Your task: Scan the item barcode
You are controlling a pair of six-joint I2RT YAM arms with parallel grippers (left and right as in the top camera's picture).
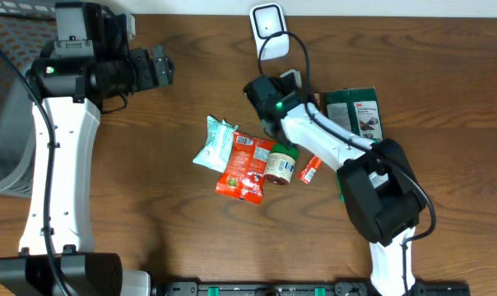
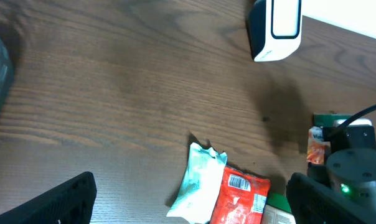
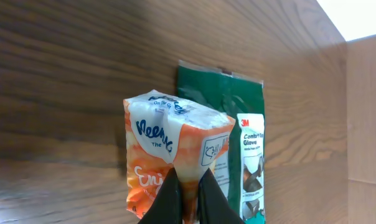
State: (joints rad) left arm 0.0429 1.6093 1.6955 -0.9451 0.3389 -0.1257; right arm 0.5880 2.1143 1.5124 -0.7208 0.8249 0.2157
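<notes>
Right wrist view: my right jaws are pinched shut on one edge of the tissue pack [image 3: 169, 143], held above the glove pack [image 3: 250, 155]. I judge the tissue pack light, soft and crushable, its film slippery, so a pinch at the edge fold seems the sound hold. Overhead: my left jaws gape wide, holding nothing, far left. Bare desk [image 1: 191, 66] lies open toward the scanner [image 1: 267, 29]; the pile round the red pouch [image 1: 247, 167] crowds the near side

Scanner [image 1: 267, 31] — red pouch [image 1: 247, 167] beside jar [image 1: 281, 164]
</notes>
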